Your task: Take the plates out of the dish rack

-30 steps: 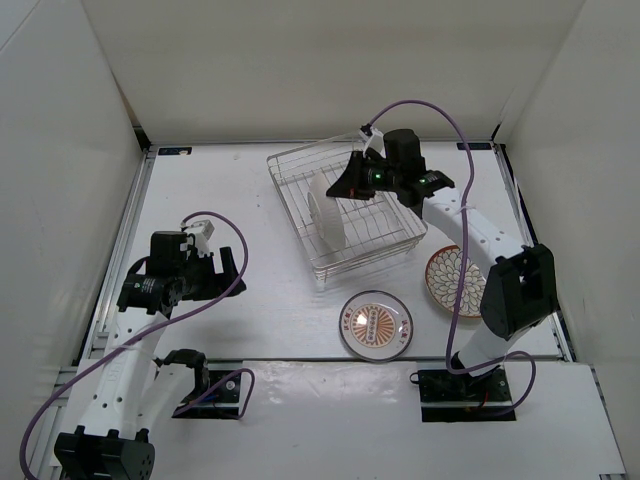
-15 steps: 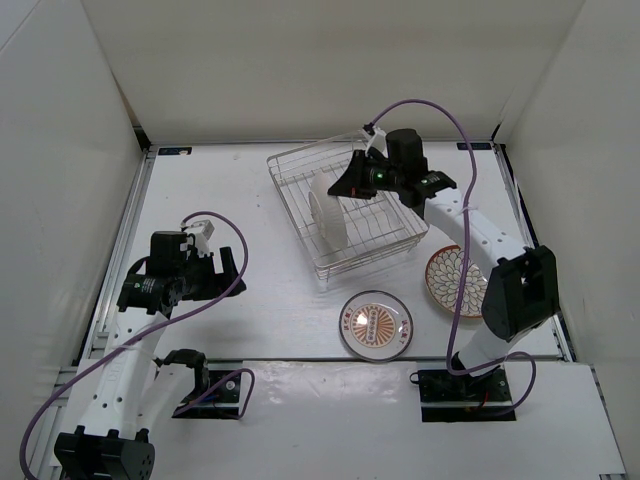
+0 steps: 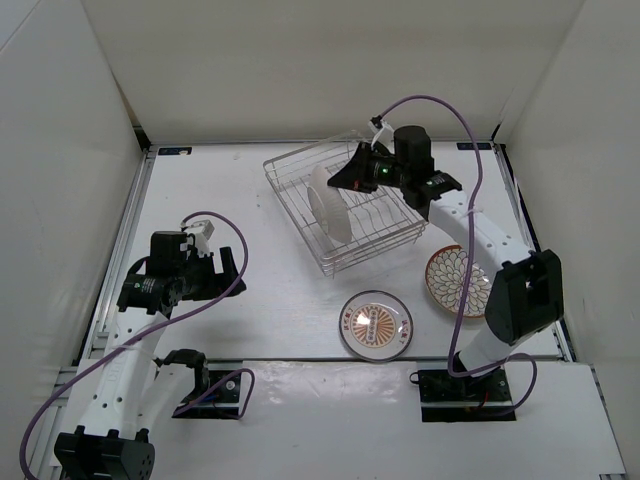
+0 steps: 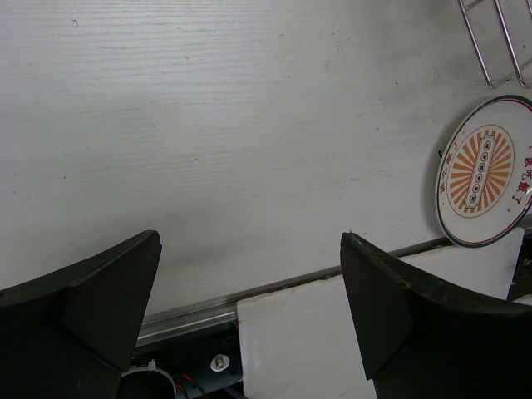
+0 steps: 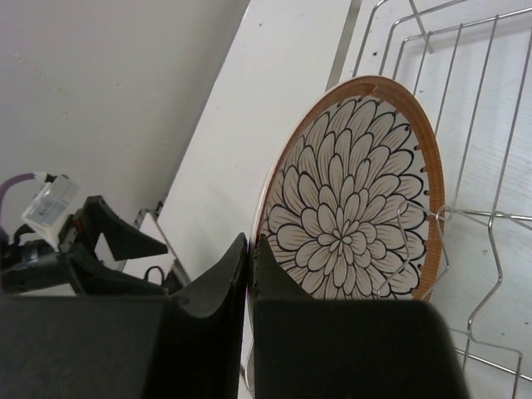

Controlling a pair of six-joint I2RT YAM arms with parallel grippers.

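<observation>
A plate [image 3: 328, 208] stands on edge in the silver wire dish rack [image 3: 385, 232], its white back towards the left. In the right wrist view its face [image 5: 357, 195] is orange-rimmed with white petals, and a wire divider [image 5: 432, 218] crosses in front of it. My right gripper [image 3: 350, 182] is shut on that plate's rim [image 5: 251, 249]. Another petal plate [image 3: 455, 282] and a pale dark-rimmed plate with an orange centre [image 3: 375, 325] lie flat on the table. My left gripper [image 3: 230, 265] is open and empty [image 4: 249, 241] over the table's near left.
The rack sits askew at the back middle of the table, near the back wall. The pale plate [image 4: 485, 170] and a rack corner [image 4: 490, 41] show at the right of the left wrist view. White walls enclose the left, right and back.
My right gripper has moved a little up with the plate, and the rack has shifted and turned with it. The left arm has not moved.
</observation>
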